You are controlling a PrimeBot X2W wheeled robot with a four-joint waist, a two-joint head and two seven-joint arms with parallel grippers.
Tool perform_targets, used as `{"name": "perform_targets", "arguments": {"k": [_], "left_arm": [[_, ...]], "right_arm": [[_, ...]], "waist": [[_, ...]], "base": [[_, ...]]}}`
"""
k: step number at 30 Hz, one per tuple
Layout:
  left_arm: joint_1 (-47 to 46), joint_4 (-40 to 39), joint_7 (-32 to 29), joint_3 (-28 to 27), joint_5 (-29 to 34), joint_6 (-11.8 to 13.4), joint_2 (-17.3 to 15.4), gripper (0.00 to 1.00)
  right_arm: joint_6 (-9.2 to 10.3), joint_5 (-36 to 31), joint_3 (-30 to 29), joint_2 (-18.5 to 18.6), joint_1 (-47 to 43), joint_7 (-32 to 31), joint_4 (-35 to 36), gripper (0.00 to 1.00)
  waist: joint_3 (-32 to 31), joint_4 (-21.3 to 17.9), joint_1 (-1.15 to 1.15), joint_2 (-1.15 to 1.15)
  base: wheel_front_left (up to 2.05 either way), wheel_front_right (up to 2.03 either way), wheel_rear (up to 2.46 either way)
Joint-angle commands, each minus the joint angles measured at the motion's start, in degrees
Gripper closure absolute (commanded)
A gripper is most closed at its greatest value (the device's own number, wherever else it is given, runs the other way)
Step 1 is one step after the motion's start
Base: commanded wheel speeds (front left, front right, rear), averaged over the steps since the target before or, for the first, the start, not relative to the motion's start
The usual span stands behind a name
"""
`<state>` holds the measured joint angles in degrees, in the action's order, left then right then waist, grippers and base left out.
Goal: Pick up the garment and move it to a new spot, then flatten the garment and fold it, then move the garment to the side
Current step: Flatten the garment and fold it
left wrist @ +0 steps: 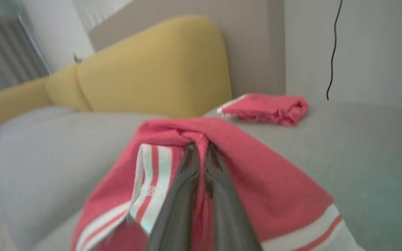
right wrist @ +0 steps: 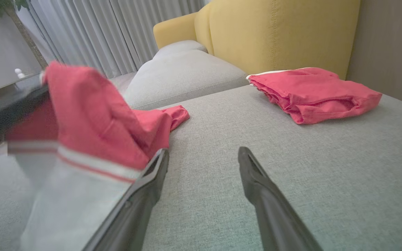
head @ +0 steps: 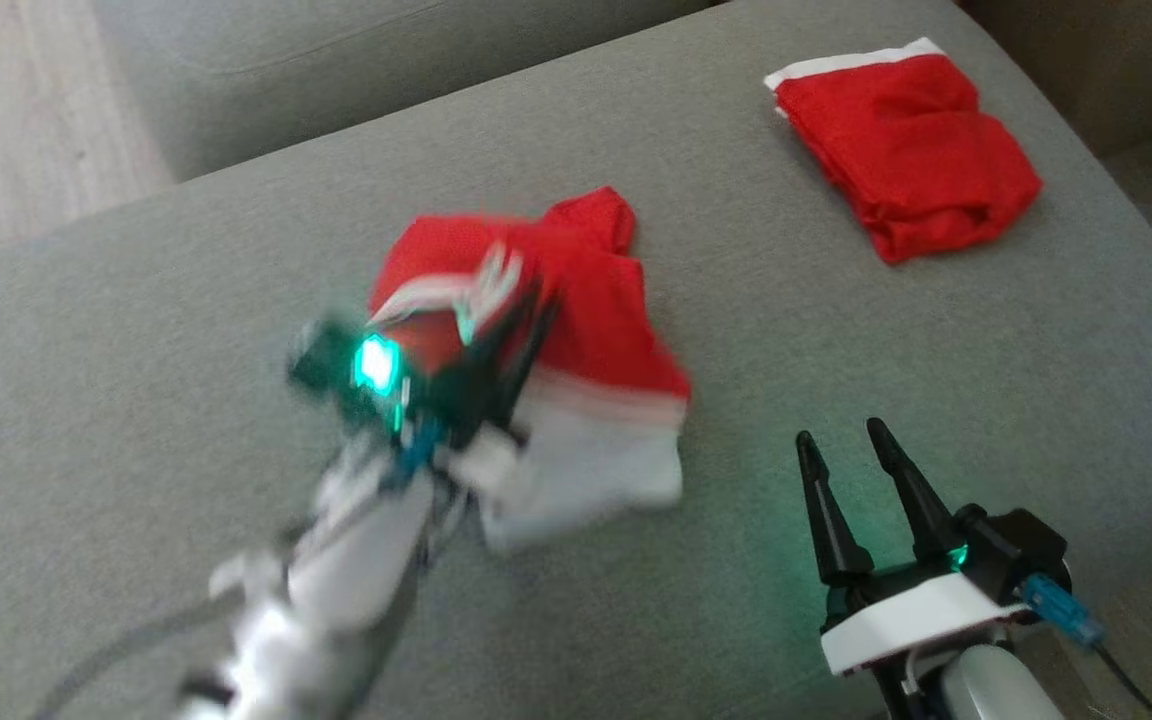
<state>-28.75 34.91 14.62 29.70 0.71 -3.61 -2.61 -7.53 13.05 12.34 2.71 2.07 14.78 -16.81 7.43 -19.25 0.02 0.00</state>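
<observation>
Left gripper (left wrist: 201, 150) jaws together, clamped on a red fold of the garment (left wrist: 267, 181), which draped round them. Right gripper (head: 841, 436) jaws apart, empty, off beside. Pick-up step, looked like; next needs a carry to bare cushion (head: 136, 420). Long axis ran from red end beyond the jaws back to white hem behind them.

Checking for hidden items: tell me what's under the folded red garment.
The folded red garment lies on the grey sofa cushion; anything beneath it is covered.
</observation>
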Motion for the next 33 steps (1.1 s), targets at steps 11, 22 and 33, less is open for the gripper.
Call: {"name": "perform_targets", "arguments": {"k": [11,22,33], "left_arm": [[-36.1,-2.4,-1.5,0.9,0.7,-3.4,-0.4,1.00],[-30.7,0.7,-4.8,-4.3,-4.5,-2.9,-10.1,1.00],[-8.4,4.1,-0.2,-7.5,-9.8,0.6,-15.9,0.00]], "right_arm": [[0.04,1.5,2.2,0.2,2.3,0.2,2.0,0.00],[0.04,1.0,0.4,0.2,0.6,0.2,2.3,0.00],[0.04,0.2,0.0,0.2,2.7,0.2,2.2,0.00]], "waist": [[-0.8,-5.0,-0.02,0.00],[-2.5,-1.5,-0.02,0.00],[2.2,1.9,-0.02,0.00]], "base": [[0.00,0.00,0.00],[0.00,0.00,0.00],[0.00,0.00,0.00]]}}
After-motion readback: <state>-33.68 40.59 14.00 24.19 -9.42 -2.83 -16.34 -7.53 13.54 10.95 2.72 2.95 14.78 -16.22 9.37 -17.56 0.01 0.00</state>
